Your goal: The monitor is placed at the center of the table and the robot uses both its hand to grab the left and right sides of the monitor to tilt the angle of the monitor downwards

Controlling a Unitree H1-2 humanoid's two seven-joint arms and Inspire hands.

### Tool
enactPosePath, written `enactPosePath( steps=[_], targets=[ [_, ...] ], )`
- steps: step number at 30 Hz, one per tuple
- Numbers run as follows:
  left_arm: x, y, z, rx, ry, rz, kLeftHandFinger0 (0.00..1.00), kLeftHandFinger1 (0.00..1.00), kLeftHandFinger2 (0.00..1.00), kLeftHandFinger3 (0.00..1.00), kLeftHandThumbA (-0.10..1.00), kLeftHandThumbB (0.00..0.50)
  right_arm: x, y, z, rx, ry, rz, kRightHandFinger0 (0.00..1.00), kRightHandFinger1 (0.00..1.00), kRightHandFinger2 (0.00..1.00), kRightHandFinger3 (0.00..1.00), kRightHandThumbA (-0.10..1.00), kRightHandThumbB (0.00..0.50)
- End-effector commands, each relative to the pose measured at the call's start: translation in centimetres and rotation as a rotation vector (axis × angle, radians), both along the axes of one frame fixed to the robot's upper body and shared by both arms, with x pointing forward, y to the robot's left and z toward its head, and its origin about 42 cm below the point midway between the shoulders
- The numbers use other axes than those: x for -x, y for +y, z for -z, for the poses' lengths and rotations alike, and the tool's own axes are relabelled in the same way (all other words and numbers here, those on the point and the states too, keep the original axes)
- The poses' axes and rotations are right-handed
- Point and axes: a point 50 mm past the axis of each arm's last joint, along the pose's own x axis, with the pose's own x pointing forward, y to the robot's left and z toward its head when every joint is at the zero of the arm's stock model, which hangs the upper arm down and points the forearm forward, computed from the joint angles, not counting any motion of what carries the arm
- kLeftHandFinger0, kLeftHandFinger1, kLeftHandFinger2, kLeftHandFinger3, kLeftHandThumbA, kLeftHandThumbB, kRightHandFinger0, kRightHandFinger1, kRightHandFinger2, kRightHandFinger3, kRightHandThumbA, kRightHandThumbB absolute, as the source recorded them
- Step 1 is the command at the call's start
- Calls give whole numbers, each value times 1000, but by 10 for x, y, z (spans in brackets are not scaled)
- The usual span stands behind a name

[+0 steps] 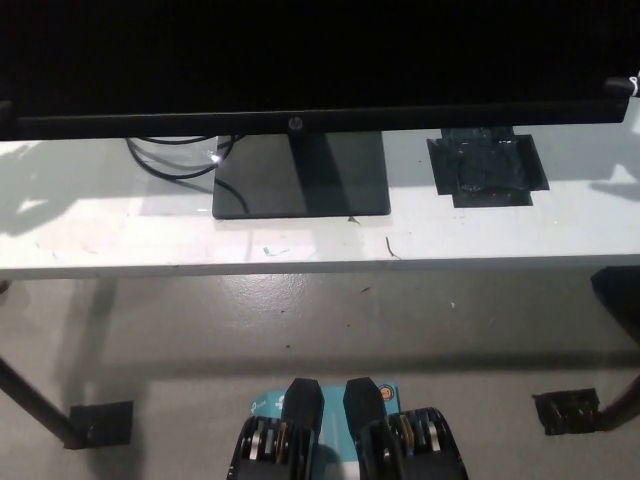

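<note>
- monitor (300,60) sits mid-surface (120,230) on its black stand (300,175), screen filling the top of the view
- cables (175,160) left of the stand, black tape patch (488,168) to its right
- right hand (622,86) barely peeks in at the monitor's right corner, can't tell what its fingers are doing
- left hand isn't visible

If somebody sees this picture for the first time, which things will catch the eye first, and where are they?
The large black monitor fills the whole top of the picture, its screen dark, standing on a flat black base at the middle of the white table. To the right of the base lies a black taped patch, and black cables curl to the left of it. Neither hand of the robot shows clearly.
</note>
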Motion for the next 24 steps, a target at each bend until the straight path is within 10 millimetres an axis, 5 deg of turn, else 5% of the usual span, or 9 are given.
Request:
enactPosePath(
  steps=[1,6,9,14,16,19,22,23,24],
  targets=[
    [-6,-7,-36,-48,-87,54,1000,1000,1000,1000,879,437,-8,24,-51,130,-128,-242,1000,1000,1000,1000,832,500],
    [-5,-7,-37,-69,-85,45,1000,1000,1000,1000,874,412,-18,38,-50,327,-59,-225,1000,1000,1000,1000,660,500],
    [-6,-10,-37,-69,-80,48,1000,1000,1000,1000,870,422,-24,48,-48,515,-54,-214,1000,1000,1000,1000,728,500],
    [-10,-14,-39,-60,-73,56,1000,1000,1000,1000,848,416,-30,60,-46,608,-41,-209,1000,1000,1000,1000,640,500],
    [-16,-23,-41,-57,-77,73,1000,1000,1000,1000,832,407,-36,83,-45,699,-35,-229,1000,1000,1000,1000,620,484],
    [-19,-26,-42,-58,-82,80,1000,1000,1000,1000,840,414,-39,91,-45,734,-47,-218,1000,1000,1000,1000,715,500],
    [-26,-37,-46,-74,-80,88,1000,1000,1000,1000,843,391,-42,104,-45,789,-67,-223,1000,1000,1000,1000,944,431],
    [-28,-39,-47,-83,-74,87,1000,1000,1000,1000,861,401,-43,107,-45,807,-71,-219,1000,1000,1000,1000,975,372],
    [-28,-39,-46,-84,-74,87,1000,1000,1000,1000,864,400,-43,107,-45,809,-71,-218,1000,1000,1000,1000,980,369]
  ],
)
